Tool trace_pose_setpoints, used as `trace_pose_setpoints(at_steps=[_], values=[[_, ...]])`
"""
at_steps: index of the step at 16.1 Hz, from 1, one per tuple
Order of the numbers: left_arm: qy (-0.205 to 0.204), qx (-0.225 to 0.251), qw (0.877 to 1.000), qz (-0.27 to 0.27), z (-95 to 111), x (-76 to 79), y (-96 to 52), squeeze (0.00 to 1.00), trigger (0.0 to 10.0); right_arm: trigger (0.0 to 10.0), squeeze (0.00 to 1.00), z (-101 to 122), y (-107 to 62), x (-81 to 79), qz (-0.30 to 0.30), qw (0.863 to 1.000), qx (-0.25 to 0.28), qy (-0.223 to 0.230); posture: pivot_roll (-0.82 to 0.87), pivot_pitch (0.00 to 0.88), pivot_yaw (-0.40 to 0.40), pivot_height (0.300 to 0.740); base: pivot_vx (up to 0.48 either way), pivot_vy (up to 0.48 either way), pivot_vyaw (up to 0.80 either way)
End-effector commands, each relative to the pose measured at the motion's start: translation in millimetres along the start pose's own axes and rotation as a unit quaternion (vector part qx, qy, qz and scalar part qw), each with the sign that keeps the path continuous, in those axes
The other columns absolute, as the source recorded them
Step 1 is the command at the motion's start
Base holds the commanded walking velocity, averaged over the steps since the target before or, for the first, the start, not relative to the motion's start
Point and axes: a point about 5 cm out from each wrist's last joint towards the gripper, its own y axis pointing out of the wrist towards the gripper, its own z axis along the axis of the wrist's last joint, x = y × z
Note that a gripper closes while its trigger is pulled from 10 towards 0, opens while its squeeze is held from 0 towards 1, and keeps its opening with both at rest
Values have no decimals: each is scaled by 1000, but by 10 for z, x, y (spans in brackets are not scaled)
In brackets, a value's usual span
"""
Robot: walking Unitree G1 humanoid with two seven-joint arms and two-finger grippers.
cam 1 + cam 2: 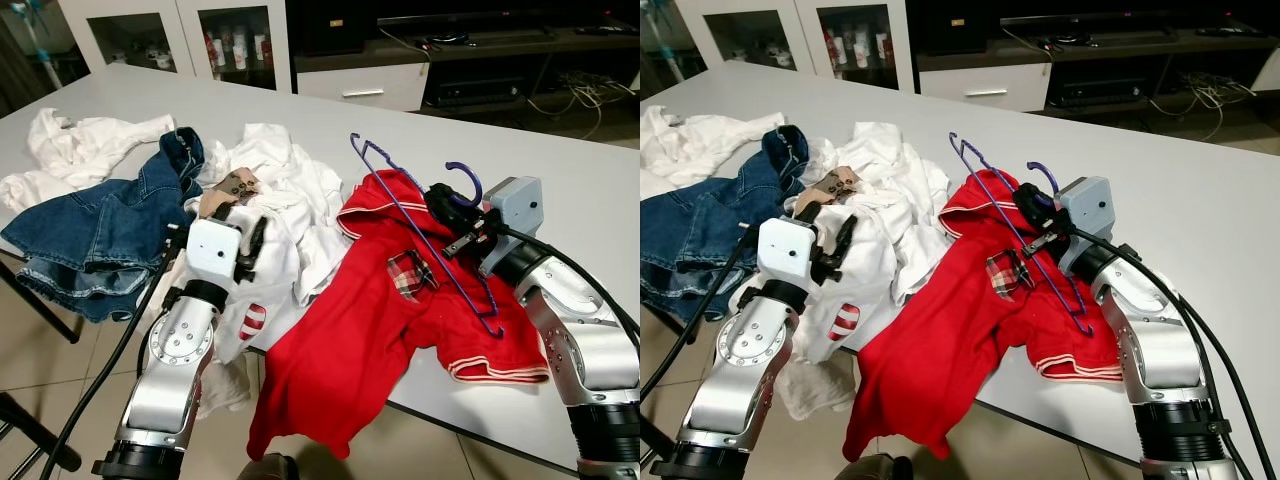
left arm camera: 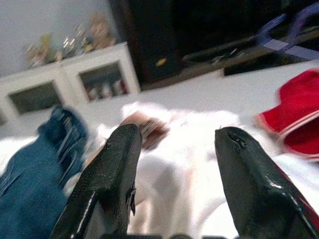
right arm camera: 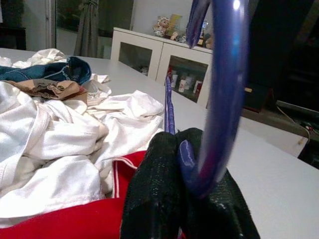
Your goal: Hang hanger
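A purple wire hanger [image 1: 430, 235] is tilted above a red polo shirt [image 1: 380, 320] spread over the white table's near edge. My right gripper [image 1: 445, 210] is shut on the hanger just below its hook [image 3: 219, 84], as the right wrist view shows close up. The hanger's lower end rests on the shirt. My left gripper [image 1: 245, 240] is open above a heap of white garments [image 1: 280, 200], holding nothing; its two black fingers [image 2: 107, 184] stand well apart in the left wrist view.
Blue jeans [image 1: 100, 230] and more white clothes [image 1: 80, 145] lie at the table's left. The white table [image 1: 560, 150] has bare room at the right and back. White glass-door cabinets [image 1: 180, 35] and a dark TV unit [image 1: 480, 50] stand behind.
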Motion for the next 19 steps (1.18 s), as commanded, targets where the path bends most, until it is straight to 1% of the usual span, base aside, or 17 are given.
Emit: trace_pose_setpoints(at_steps=[1, 4, 6, 7, 8, 9, 10, 11, 13, 16, 17, 18, 19], values=[[2, -22, 999, 40, -36, -100, 51, 0, 10000, 10000, 0, 37, 4, 26, -3, 1000, 5, -2, 42, 20, 44, 740, 0, 0, 0], [-12, -61, 997, 50, -123, -143, 125, 0, 10000, 10000, 0, 40, 16, 15, -2, 1000, 6, -1, 44, 19, 42, 740, 0, 0, 0], [-24, -97, 994, 38, -201, -126, 163, 0, 10000, 10000, 0, 44, 26, 8, -1, 1000, 8, -1, 44, 19, 42, 740, 0, 0, 0], [-22, -102, 994, 34, -212, -117, 170, 0, 10000, 10000, 0, 45, 27, 7, 0, 1000, 8, -1, 44, 19, 42, 740, 0, 0, 0], [-10, -115, 993, 0, -239, -55, 169, 0, 8667, 10000, 0, 44, 26, 7, -1, 1000, 8, -1, 41, 20, 43, 740, 0, 0, 0], [-10, -120, 993, -6, -249, -41, 165, 0, 8667, 10000, 0, 44, 25, 7, -1, 1000, 8, 0, 41, 20, 43, 740, 0, 0, 0], [-14, -132, 991, -12, -281, -21, 151, 0, 1255, 10000, 0, 42, 20, 10, -2, 1000, 8, -1, 39, 21, 44, 740, 0, 0, 0], [-21, -142, 989, -22, -312, 17, 131, 0, 0, 10000, 0, 43, 12, 14, -4, 1000, 8, -1, 37, 21, 43, 740, 0, 0, 0], [-26, -144, 989, -33, -307, 62, 124, 0, 0, 10000, 0, 44, 8, 17, -6, 1000, 8, -1, 37, 22, 42, 740, 0, 0, 0], [-18, -116, 989, -91, -221, 208, 145, 0, 0, 10000, 0, 49, 20, 34, -10, 1000, 8, -1, 38, 20, 42, 740, 0, 0, 0], [-12, -90, 989, -118, -151, 282, 155, 0, 0, 10000, 0, 54, 24, 41, -11, 1000, 9, -2, 38, 19, 41, 740, 0, 0, 0], [8, -54, 986, -154, -54, 376, 160, 0, 0, 10000, 0, 59, 27, 50, -14, 1000, 10, -2, 38, 19, 41, 740, 0, 0, 0], [31, -14, 980, -198, 42, 488, 145, 0, 0, 10000, 0, 63, 28, 59, -17, 1000, 10, -2, 38, 20, 41, 740, 0, 0, 0]])
